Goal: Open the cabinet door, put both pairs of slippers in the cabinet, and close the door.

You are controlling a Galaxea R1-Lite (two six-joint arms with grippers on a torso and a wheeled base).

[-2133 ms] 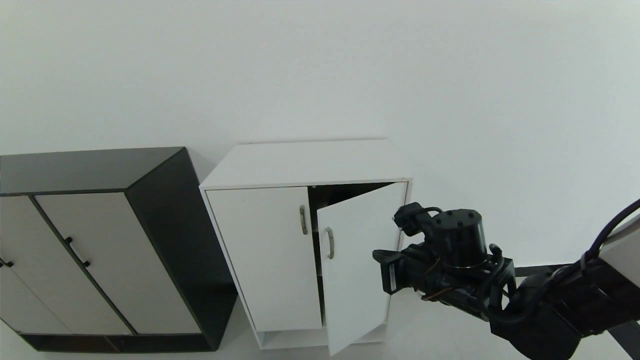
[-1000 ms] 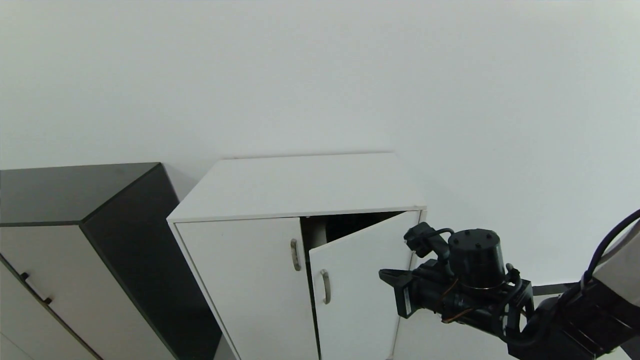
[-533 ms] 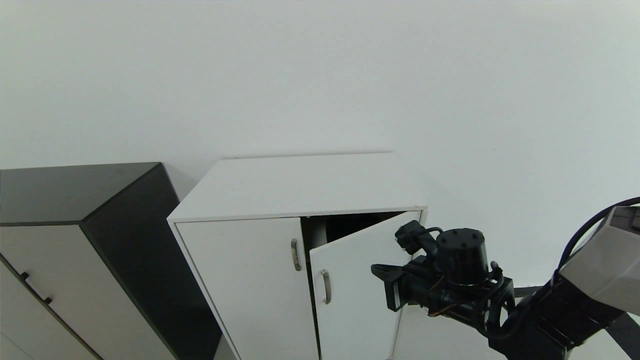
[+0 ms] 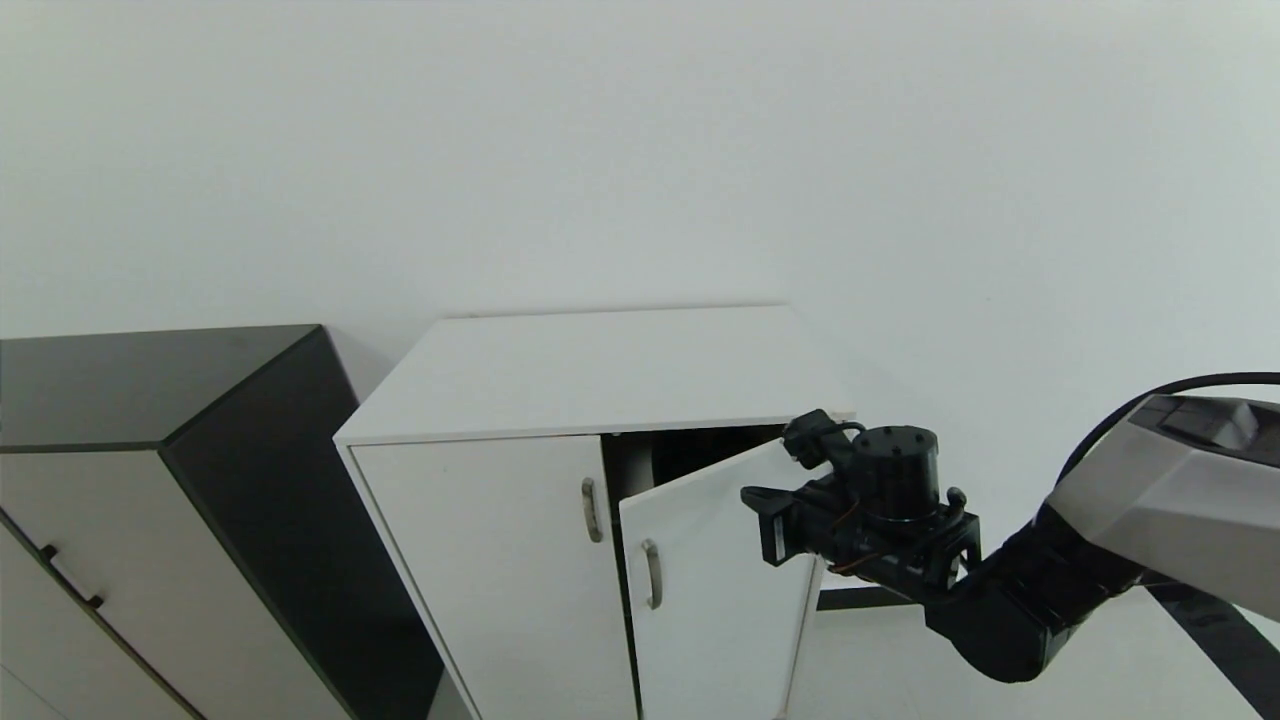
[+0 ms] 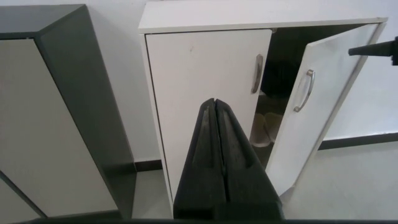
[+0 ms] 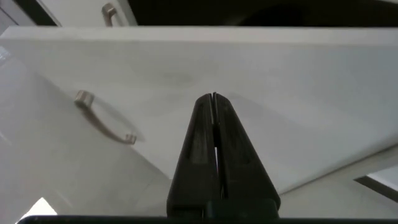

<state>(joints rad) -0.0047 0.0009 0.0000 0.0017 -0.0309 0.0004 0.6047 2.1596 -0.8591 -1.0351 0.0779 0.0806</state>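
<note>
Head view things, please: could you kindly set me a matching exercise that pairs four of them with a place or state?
Things:
1. left door
2. right door
3. black cabinet
4. right hand

Places or states:
A. standing ajar
B. pinched shut, pointing at a door front
C. closed flat
D. beside the white cabinet, on its left

Pairs: 1-C, 2-A, 3-D, 4-B.

Bright, even, diffuse light thru-out; shadows soft. White cabinet (image 4: 600, 370) interior behind right claw (image 4: 765, 522) is deep shade. Door (image 6: 261, 68) just ahead of that claw evenly lit, faint shadow beside handle (image 6: 101, 121). Left claw (image 5: 214, 102) = dark silhouette vs pale front. Soft sheen on black cabinet (image 4: 150, 375) top, far left of right claw.
</note>
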